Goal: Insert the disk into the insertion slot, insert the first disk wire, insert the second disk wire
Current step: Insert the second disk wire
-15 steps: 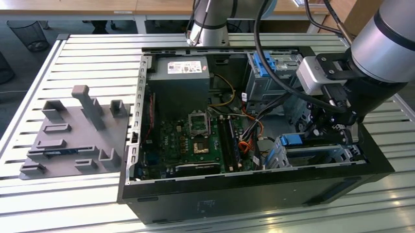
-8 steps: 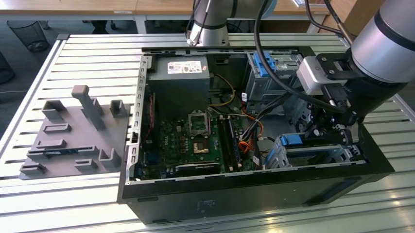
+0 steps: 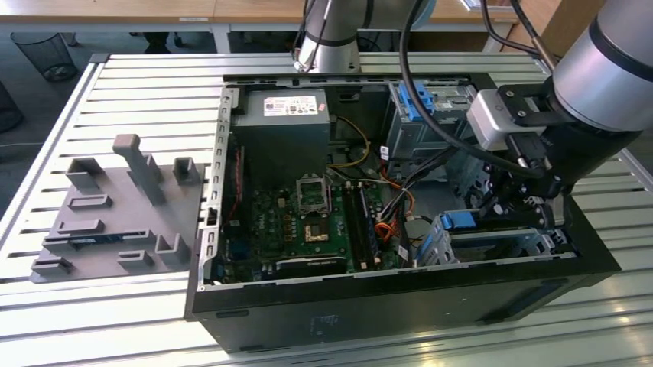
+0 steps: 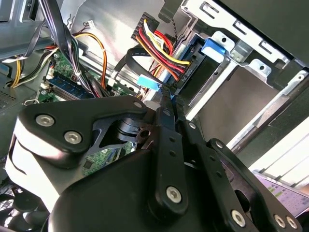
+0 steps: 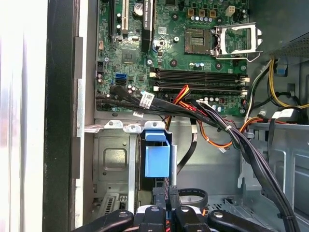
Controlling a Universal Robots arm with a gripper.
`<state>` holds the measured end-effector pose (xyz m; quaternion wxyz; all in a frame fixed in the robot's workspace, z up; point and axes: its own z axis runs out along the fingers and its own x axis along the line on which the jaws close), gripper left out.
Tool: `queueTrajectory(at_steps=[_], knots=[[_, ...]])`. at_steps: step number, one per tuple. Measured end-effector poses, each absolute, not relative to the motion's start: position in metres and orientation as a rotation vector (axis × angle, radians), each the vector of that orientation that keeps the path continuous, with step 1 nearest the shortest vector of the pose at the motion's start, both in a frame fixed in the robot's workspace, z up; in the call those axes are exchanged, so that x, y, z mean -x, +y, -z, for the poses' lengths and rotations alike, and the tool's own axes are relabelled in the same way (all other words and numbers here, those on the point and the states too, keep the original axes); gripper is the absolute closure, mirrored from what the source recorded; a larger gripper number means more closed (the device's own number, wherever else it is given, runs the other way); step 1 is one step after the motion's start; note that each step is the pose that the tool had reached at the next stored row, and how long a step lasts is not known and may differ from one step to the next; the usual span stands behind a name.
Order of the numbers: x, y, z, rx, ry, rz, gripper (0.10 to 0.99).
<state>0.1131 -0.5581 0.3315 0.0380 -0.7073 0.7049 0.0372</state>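
Black computer case (image 3: 388,306) lies open on the slatted worktop (image 3: 153,84) in the exterior view; the arm reaches into its corner at that view's right, where the disk (image 3: 461,222) sits in the insertion slot (image 3: 500,243). The second wrist view shows the gripper (image 4: 166,104) pinched narrow at the disk (image 4: 212,48), beside red and yellow wires (image 4: 159,43). The first wrist view shows the blue caddy end (image 5: 157,157) seated in the slot (image 5: 113,159), below the motherboard (image 5: 183,48).

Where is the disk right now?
The disk sits in the insertion slot at the exterior view's lower right inside the computer case, directly under the gripper.
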Motion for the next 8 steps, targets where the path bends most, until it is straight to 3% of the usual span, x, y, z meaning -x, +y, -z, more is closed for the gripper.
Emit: queueTrajectory(at_steps=[8], knots=[[-0.1131, -0.558, -0.3298, 2.17, 2.162, -0.114, 0.937]])
